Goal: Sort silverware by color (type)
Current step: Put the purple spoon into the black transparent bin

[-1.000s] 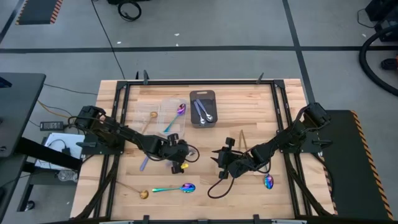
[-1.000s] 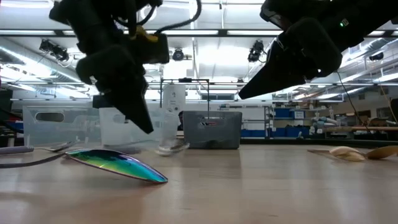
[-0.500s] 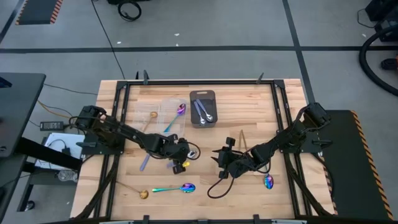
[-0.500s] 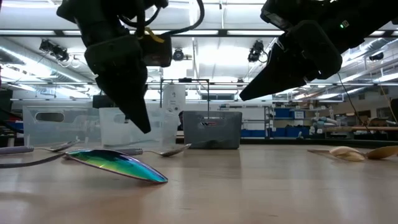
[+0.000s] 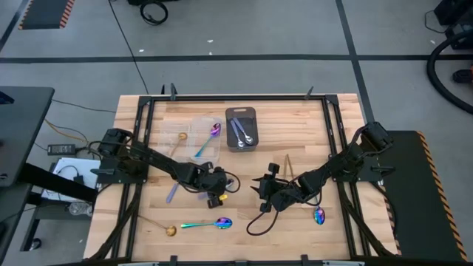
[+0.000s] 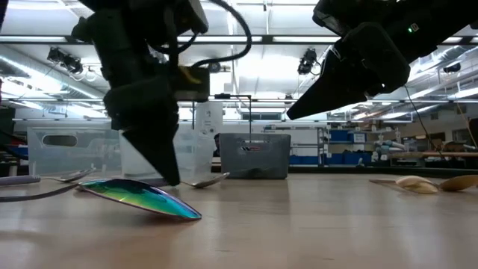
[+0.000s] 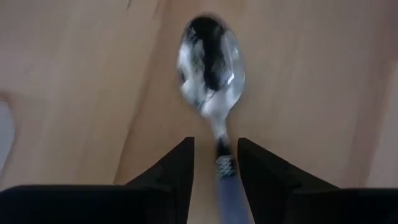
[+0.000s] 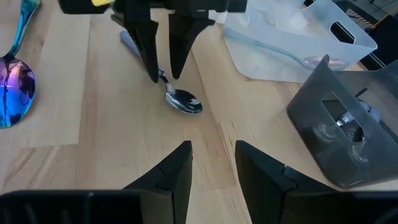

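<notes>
Step in hand: picking a silver spoon [image 7: 210, 62] off the worktop [image 5: 295, 133]. Left gripper [image 8: 163, 65] is low over it, fingers [image 7: 177, 165] parted and straddling the handle, not clamped. Next: close, lift, carry to the gray tray [image 5: 241, 129]. Right gripper [image 5: 264, 189] hovers mid-table, fingers apart, empty. Pale wood planks; open lab behind.
</notes>
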Motion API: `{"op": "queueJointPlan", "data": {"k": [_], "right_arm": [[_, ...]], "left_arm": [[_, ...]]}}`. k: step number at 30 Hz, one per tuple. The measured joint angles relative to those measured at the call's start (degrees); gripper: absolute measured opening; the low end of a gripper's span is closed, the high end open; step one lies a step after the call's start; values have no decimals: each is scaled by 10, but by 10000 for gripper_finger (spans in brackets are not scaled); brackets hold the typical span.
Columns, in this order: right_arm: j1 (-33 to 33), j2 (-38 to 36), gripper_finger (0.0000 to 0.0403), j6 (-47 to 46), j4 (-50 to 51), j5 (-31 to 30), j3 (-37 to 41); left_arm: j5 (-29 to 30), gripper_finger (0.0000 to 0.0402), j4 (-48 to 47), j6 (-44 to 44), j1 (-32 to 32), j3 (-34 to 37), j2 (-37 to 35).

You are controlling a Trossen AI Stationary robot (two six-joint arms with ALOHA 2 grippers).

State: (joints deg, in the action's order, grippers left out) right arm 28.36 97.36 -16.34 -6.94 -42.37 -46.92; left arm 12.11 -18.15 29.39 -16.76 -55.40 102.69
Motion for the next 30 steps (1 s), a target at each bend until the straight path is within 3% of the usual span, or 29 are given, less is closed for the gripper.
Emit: {"op": "queueJointPlan", "data": {"k": [6, 12, 30], "right_arm": [[0, 0, 132, 0, 0, 0, 0], [0, 0, 132, 0, 1, 0, 0], [0, 0, 132, 0, 1, 0, 0]], "left_arm": [[-11, 107, -10, -6, -2, -3, 24], [-23, 25, -17, -53, -6, -5, 37], [-1, 10, -29, -92, -7, 2, 0]]}}
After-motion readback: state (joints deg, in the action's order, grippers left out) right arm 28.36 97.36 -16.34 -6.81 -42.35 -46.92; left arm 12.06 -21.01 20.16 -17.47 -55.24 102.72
